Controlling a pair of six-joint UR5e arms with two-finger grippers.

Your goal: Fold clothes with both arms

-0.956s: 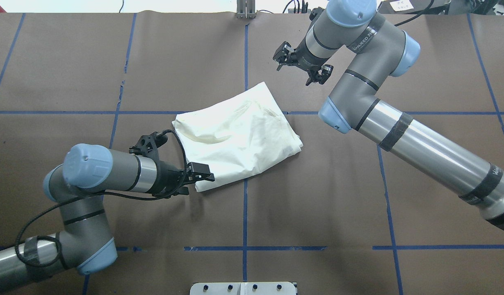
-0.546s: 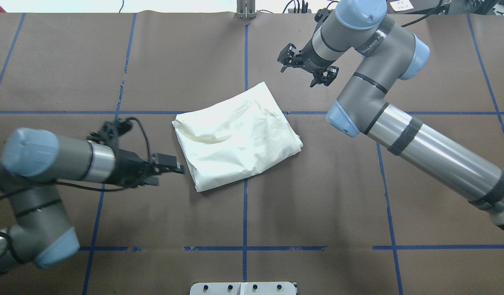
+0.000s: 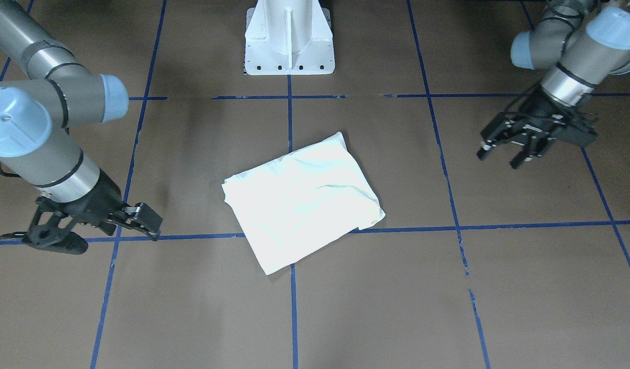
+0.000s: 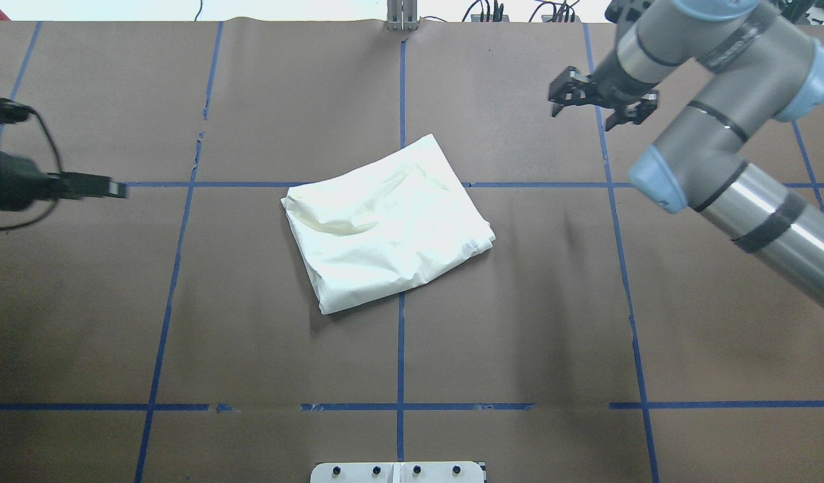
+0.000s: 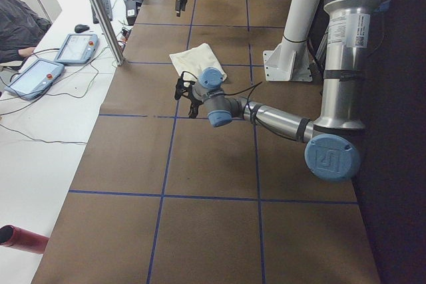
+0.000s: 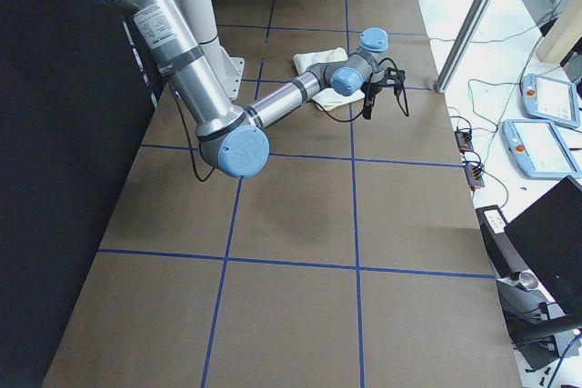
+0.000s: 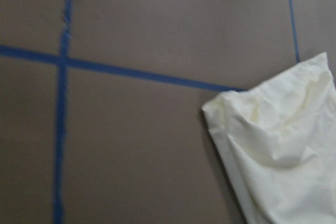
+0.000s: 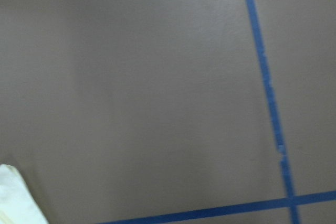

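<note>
Overhead exterior shows my right claw (image 4: 581, 118) spread apart and empty above the table (image 4: 519, 322); my left claw (image 3: 498, 159) likewise gapes empty, both well apart from the folded shirt (image 4: 385, 228) lying mid-table between them

Matt creased cloth shirt (image 4: 385, 228), matt paper table cover (image 4: 519, 322) (glossy metal right arm (image 4: 777, 225))

Nothing we can really read here, tbh. The left arm (image 5: 276, 119) has a white label (image 5: 346, 29) and a logo on its blue joint cap (image 5: 331, 157), both too small.
</note>
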